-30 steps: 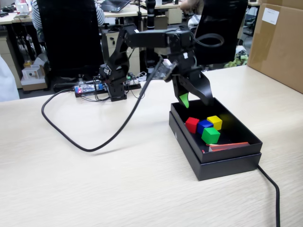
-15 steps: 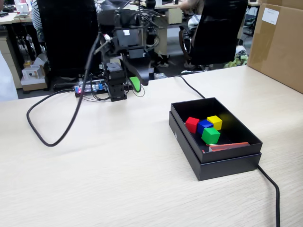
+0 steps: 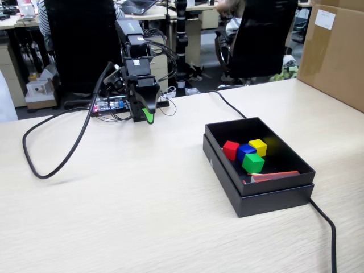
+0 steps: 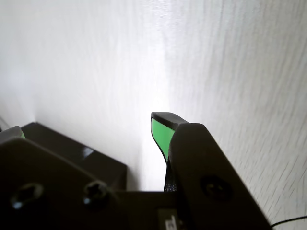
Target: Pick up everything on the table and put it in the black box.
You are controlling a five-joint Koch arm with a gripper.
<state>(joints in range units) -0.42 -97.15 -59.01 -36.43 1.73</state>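
Showing both tips, jaws' gap wide.

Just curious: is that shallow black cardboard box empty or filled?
Partly filled: the black cardboard box holds red, blue, yellow and green cubes, with floor space left.

Blue cube (image 3: pixel 245 151) partly hidden behind green cube (image 3: pixel 253 162). Claw (image 3: pixel 149 116): both green-tipped jaws show in the wrist view, so its state is open. Brown carton (image 3: pixel 333 51) cut off by the fixed view's right edge.
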